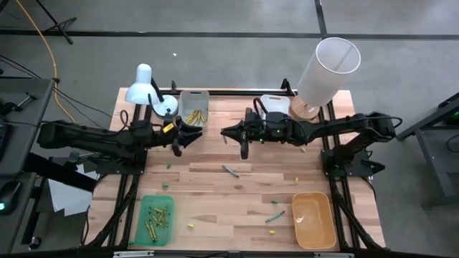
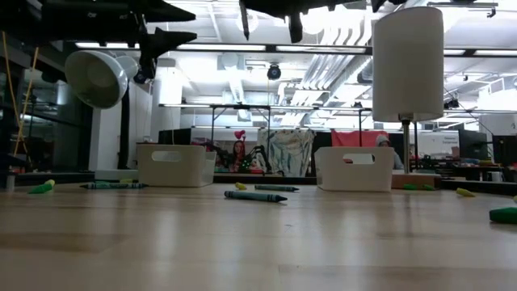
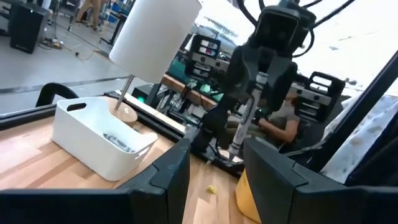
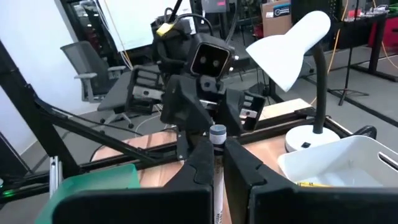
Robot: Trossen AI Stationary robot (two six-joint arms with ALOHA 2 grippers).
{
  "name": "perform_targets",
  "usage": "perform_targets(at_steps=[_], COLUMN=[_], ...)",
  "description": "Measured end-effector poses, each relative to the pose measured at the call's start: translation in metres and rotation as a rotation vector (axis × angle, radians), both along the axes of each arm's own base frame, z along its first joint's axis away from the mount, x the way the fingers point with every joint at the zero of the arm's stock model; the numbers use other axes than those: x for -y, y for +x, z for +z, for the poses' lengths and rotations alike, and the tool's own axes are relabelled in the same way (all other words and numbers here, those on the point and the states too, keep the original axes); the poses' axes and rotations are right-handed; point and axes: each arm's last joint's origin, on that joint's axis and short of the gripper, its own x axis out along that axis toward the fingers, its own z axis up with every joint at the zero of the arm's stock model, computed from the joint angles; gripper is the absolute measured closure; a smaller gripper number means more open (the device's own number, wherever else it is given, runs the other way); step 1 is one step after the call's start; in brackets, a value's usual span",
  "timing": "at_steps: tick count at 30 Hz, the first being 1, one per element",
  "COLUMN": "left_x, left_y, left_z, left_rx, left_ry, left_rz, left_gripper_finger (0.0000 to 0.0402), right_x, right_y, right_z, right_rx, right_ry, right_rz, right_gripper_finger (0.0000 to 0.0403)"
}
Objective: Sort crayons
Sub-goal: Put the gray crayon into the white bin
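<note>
**Both claws raised mid-desk, crayons still scattered**

The left claw (image 1: 177, 143) hangs above the desk (image 1: 215, 215) just in front of the grey bin (image 1: 194, 109), its fingers spread with nothing between them. The right claw (image 1: 244, 148) faces it from the other side, near the white bin (image 1: 275, 104), and its fingers are pressed together on a thin grey stick (image 4: 217, 177) that shows between them in the right wrist view; I cannot tell whether it is a crayon.

Yellow crayons (image 1: 194, 116) lie in the grey bin, and more fill the green tray (image 1: 155, 218). A teal crayon (image 1: 230, 170) rests loose at the desk's middle, another (image 1: 274, 216) beside the orange tray (image 1: 313, 218). A white desk lamp (image 1: 147, 87) stands at the far left corner, a tall white cylinder (image 1: 326, 68) at the far right.
</note>
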Motion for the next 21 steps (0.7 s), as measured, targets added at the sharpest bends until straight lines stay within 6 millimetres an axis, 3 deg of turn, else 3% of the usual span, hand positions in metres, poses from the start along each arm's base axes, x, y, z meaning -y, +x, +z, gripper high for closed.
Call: perform_targets(at_steps=[11,17,21], left_x=[-0.001,-0.001,-0.001], left_y=[0.016,0.017,0.016], left_z=[0.001,0.010,0.013], left_rx=[-0.046,-0.027,-0.016], left_ry=[0.164,0.220,0.245], left_rz=[0.013,0.024,0.030], left_gripper_finger=[0.0261,0.0261,0.0261], right_x=[0.002,0.008,0.020], right_y=[0.000,-0.017,-0.037], right_z=[-0.001,-0.009,-0.027], right_rx=[-0.013,-0.195,-0.405], right_ry=[0.006,0.078,0.141], right_rz=[-0.041,-0.298,-0.570], right_gripper_finger=[0.0403,0.0403,0.0403])
